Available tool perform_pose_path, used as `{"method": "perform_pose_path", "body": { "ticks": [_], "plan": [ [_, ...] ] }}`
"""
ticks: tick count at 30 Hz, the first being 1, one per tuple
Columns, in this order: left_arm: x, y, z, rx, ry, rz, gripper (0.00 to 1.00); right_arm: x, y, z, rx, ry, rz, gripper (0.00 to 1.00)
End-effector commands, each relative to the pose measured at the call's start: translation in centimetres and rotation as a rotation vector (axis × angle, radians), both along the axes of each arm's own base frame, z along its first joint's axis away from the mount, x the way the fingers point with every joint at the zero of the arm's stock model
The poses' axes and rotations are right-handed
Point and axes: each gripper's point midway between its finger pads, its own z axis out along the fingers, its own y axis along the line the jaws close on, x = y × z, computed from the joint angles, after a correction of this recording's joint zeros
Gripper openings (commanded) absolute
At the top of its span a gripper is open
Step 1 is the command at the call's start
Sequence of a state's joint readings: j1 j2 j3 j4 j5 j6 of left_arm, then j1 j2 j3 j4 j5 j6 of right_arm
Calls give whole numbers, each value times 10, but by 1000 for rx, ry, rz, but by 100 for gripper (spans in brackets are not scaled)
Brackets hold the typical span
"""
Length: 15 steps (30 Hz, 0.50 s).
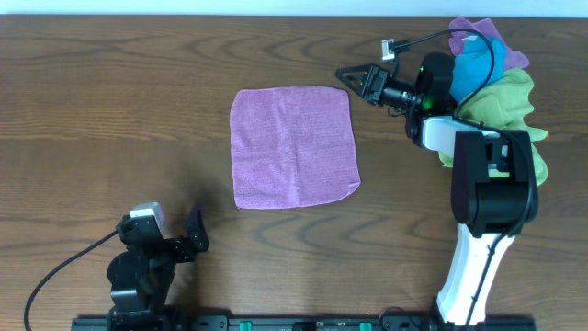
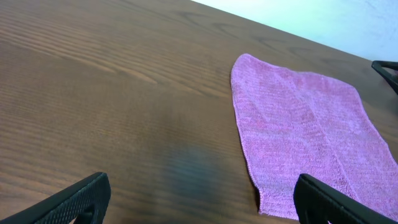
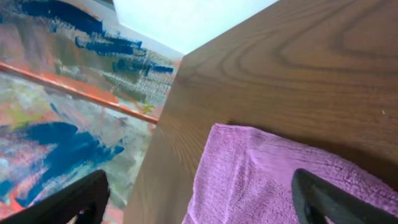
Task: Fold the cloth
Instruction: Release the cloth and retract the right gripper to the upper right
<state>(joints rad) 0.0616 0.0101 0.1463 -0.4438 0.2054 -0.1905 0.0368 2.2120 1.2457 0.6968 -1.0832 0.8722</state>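
Two grippers are mine, and both are spread wide with nothing in them. My left gripper point(image 1: 198, 233) hangs above the near left side of the table point(image 1: 110, 101), well apart from the cloth. Its fingers point(image 2: 71, 200) stand far from each other over brown wood with wavy lines. A soft dark shadow lies on the wood in front of them.

Next comes the cloth point(image 1: 294, 147). It is light purple and lies flat and spread out in the middle of the table. Its sides run almost even with the table's sides. The near right corner sticks out a little. Brown wood shows all around it, with a big stretch on the left.

My right gripper point(image 1: 346, 81) hangs just by the far right corner of the cloth, fingers point(image 3: 329, 199) let go and wide. They do not touch it. My right wrist camera sees the cloth's far left corner ahead, then the table's edge. Past the edge are blue, orange and grey splashes, and a white wall point(image 3: 186, 18).

Far right, behind my right arm, is a heap: a green cloth point(image 1: 514, 97), a blue cloth point(image 1: 473, 66) and another purple cloth point(image 1: 470, 28), all bunched up together.
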Motion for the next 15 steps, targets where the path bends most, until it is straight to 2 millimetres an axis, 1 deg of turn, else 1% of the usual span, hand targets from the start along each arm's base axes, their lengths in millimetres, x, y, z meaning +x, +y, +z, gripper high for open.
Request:
{"method": "perform_pose_path", "body": {
  "ticks": [1, 3, 4, 5, 7, 9, 11, 13, 15],
  "plan": [
    [0, 0, -8, -4, 16, 1, 95, 5, -3, -3, -28, -25, -24, 88],
    [0, 0, -8, -4, 16, 1, 95, 10, -7, -5, -41, -26, -60, 88],
    [0, 0, -8, -4, 16, 1, 95, 10, -7, -5, -41, -25, -58, 87],
    [0, 0, -8, -4, 16, 1, 95, 7, -6, -5, -35, -24, -40, 85],
    [0, 0, -8, -3, 16, 1, 95, 1, -5, -6, -24, -4, -7, 77],
    [0, 0, -8, -4, 16, 1, 95, 1, -13, -16, -28, 61, -30, 75],
    [0, 0, -8, -4, 16, 1, 95, -2, -31, -40, -40, 218, -80, 77],
    [0, 0, -8, -4, 16, 1, 95, -8, -43, -56, -47, 327, -107, 83],
    [0, 0, -8, -4, 16, 1, 95, -6, -51, -61, -64, 338, -135, 90]
  ]
}}
